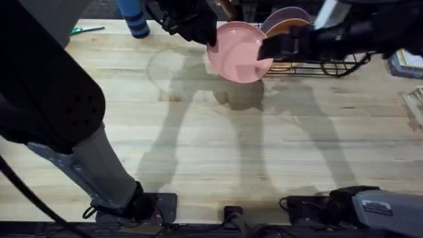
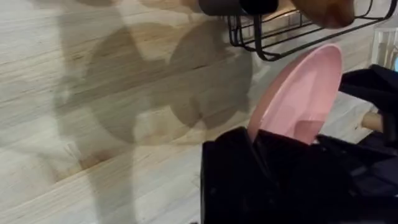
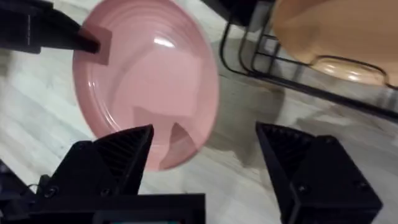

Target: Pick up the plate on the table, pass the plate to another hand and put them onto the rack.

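The left claw [image 1: 210, 41], at the far left-centre of the tabletop [image 1: 198, 145], was clamped on the left rim of the salmon-pink plate [image 1: 239, 53], holding it tilted in the air above the wood with its shadow cast below. The right claw [image 3: 205, 155] stood with its black fingers [image 3: 118, 155] spread wide to either side of the plate's near edge, gripping nothing and apparently not yet touching it. Just right of the plate stood the black wire rack [image 1: 324, 66], already carrying an orange plate [image 3: 329, 31] and a purple plate [image 1: 291, 13] upright in its slots. The pink plate appeared light, rigid and plastic, with a glossy and probably slippery face; the raised rim opposite the left claw offered the soundest hold for the transfer. No brand, label or writing could be read on the plate or rack.
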